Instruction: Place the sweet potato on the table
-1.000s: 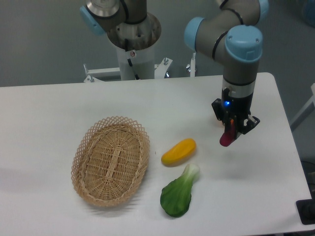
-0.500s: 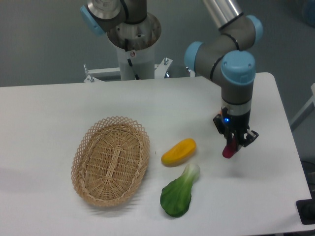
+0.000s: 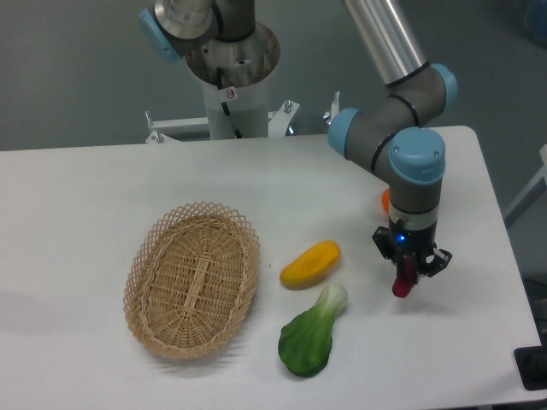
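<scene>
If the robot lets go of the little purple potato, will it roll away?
Maybe a little. The sweet potato hangs end-down in the claw, so it would probably tip over onto the table. Its long, tapered shape likely stops it rolling far.

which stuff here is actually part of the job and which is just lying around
In the job: small reddish-purple sweet potato, held in the two-finger gripper; large white table.
Lying about: oval wicker basket; yellow-orange oblong vegetable; green leafy bok choy; orange fruit, mostly hidden.
</scene>
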Motion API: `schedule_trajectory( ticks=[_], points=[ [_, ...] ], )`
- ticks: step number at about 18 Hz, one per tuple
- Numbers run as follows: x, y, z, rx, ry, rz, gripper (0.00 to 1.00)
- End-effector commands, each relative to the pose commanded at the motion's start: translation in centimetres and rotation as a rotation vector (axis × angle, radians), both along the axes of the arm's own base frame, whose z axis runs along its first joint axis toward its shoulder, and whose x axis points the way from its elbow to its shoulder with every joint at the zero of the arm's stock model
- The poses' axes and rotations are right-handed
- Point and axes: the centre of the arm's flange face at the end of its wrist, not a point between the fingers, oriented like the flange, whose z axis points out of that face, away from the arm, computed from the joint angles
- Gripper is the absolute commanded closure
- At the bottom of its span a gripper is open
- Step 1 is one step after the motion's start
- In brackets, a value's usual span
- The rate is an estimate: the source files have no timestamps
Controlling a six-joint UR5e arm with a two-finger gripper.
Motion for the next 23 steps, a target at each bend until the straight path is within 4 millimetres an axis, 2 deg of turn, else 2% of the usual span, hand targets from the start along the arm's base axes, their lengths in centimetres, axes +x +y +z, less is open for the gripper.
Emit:
schedule_trajectory(
  ticks=[2, 3, 4, 5, 6, 10, 12, 14, 16, 19, 21, 23],
  points=[
    [-0.1, 0.0, 0.0, 0.001, 0.0, 0.003, 0.69],
    [-0.1, 0.1, 0.2, 0.004, 0.003, 0.007, 0.51],
    [-0.2, 0.1, 0.2, 0.004, 0.003, 0.009, 0.38],
    [-0.1, 0.2, 0.3, 0.005, 0.004, 0.007, 0.16],
    [-0.1, 0.1, 0.5, 0.005, 0.007, 0.008, 0.0],
    [0.0, 1.1, 2.7, 0.042, 0.031, 0.062, 0.0],
    [0.0, 2.7, 5.4, 0.079, 0.061, 0.111, 0.0],
    [0.0, 3.4, 7.4, 0.109, 0.085, 0.131, 0.0],
    [0.9, 4.0, 9.7, 0.134, 0.11, 0.109, 0.0],
    [2.1, 3.8, 13.7, 0.161, 0.162, 0.097, 0.0],
    [2.8, 3.0, 16.7, 0.158, 0.191, 0.07, 0.0],
    [2.9, 1.9, 18.5, 0.11, 0.183, 0.005, 0.0]
  ],
)
